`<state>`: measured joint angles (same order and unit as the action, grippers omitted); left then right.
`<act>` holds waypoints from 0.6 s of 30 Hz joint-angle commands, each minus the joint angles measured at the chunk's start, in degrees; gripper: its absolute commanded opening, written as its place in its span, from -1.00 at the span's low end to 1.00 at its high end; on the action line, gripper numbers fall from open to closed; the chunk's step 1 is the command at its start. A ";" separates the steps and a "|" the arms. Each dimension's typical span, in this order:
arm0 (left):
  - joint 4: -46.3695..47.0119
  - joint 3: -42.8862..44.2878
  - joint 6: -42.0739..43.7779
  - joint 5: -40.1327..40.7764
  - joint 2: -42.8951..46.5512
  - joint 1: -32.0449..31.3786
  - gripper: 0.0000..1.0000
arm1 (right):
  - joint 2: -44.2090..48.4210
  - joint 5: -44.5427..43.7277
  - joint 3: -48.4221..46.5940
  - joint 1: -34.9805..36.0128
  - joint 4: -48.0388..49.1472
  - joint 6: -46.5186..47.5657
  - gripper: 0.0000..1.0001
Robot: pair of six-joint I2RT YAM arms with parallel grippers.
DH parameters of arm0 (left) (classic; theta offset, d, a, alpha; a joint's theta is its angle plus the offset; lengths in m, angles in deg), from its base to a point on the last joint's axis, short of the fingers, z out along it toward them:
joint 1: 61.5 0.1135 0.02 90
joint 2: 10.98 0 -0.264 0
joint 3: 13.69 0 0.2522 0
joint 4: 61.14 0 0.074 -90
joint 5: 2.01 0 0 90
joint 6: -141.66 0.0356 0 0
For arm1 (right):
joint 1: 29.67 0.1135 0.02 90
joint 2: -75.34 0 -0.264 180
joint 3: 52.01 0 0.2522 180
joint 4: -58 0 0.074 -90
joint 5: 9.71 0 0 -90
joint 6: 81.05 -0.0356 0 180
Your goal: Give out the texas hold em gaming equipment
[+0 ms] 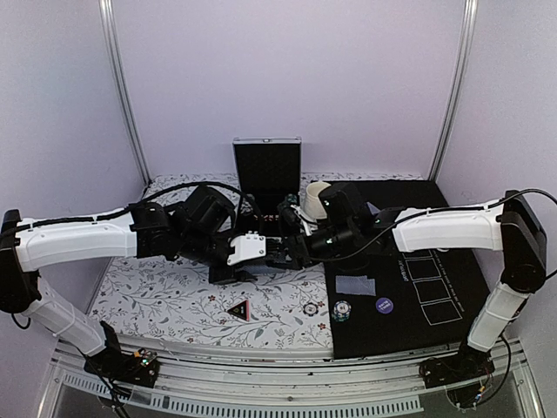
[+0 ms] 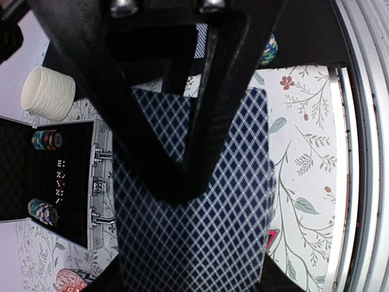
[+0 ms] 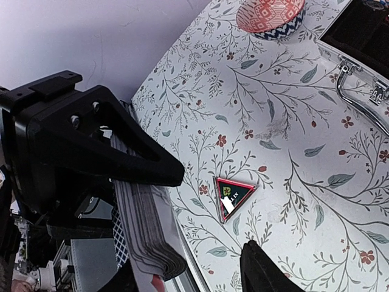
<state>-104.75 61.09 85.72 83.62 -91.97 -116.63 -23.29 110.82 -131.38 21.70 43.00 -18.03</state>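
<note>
My left gripper [image 1: 248, 249] is shut on a deck of playing cards [image 2: 200, 243] with blue diamond backs, held above the floral cloth at mid-table. In the right wrist view the deck [image 3: 146, 225] shows edge-on under the left gripper's black finger [image 3: 121, 158]. My right gripper [image 3: 194, 277] reaches in with its jaws apart around the deck's end, and a gap shows beside its right finger [image 3: 261, 271]. The black red-edged triangle marker [image 3: 234, 194] lies on the cloth below. Two striped chips [image 1: 311, 308] [image 1: 341, 310], a dark blue disc [image 1: 384, 305] and one card [image 1: 355, 285] lie near the front.
An open black case [image 2: 73, 182] with chip stacks stands behind the grippers. A cream cup [image 1: 315, 198] is at its right and a pink dish [image 3: 270, 13] sits nearby. A black mat [image 1: 435, 287] covers the right side of the table.
</note>
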 commanded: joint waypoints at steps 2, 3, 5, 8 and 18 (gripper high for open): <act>0.79 0.07 0.39 -0.98 1.76 -0.90 0.02 | 2.07 -3.79 -2.17 -0.34 -7.82 2.28 -0.10; 0.77 0.07 0.39 -0.98 1.72 -0.89 0.02 | 2.34 -3.99 -2.38 -0.31 -8.59 2.43 -0.13; 0.76 0.09 0.46 -0.95 1.76 -0.92 0.02 | 2.77 -4.47 -2.99 -0.34 -10.20 2.79 -0.18; 0.77 0.00 0.48 -1.06 1.66 -0.88 0.02 | 3.28 -4.82 -3.21 -0.34 -12.01 3.22 -0.30; 0.76 -0.02 0.48 -0.82 1.63 -0.89 0.02 | 5.62 -7.86 -6.46 -0.32 -19.46 4.67 -0.91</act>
<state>-104.86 61.04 85.70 84.83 -91.97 -116.63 -19.92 108.28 -135.33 21.74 29.30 -14.54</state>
